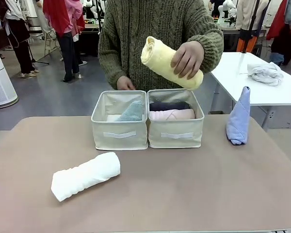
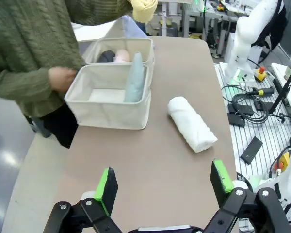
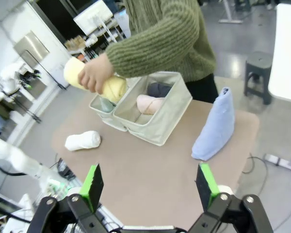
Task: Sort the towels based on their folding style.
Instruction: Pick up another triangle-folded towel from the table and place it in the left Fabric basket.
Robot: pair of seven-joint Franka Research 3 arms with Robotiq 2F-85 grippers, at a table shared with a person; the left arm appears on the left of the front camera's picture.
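Pretty sure the logic is rolls in one bin, cones in the other. The person's hand [image 1: 186, 58] holds the yellow rolled towel [image 1: 162, 58] tilted above the right bin [image 1: 176, 138], where the dark grey roll [image 1: 169, 105] and pink roll [image 1: 172, 115] lie side by side. The pale teal cone [image 1: 132, 112] leans in the left bin [image 1: 119, 138]. Both bins are soft beige fabric. The white roll [image 1: 86, 175], chunky ribbed terry, lies on the surface [image 1: 184, 194] in front of the bins. The periwinkle cone [image 1: 238, 116] stands upright off to their right. Both arms' jaws hang wide open, holding nothing.
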